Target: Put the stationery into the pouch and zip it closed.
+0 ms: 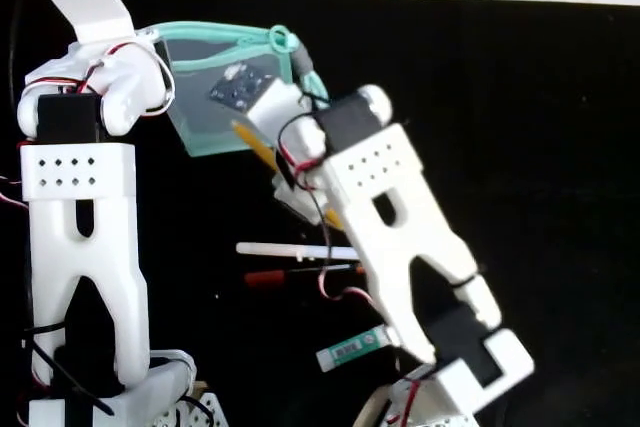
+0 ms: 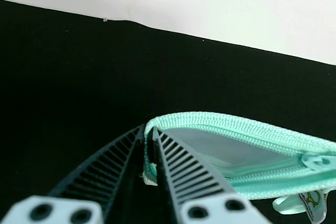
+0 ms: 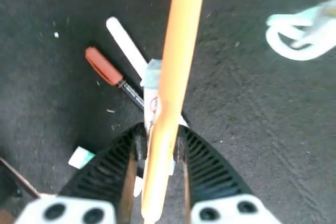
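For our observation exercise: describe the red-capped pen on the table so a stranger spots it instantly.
On the black table, between the two arms, lies a thin white stick. Right beside it is the dark-barrelled pen; only it has a red cap.

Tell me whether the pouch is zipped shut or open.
Open. In the left wrist view the pouch gapes: its two zipper rows sit apart, lining visible between them.
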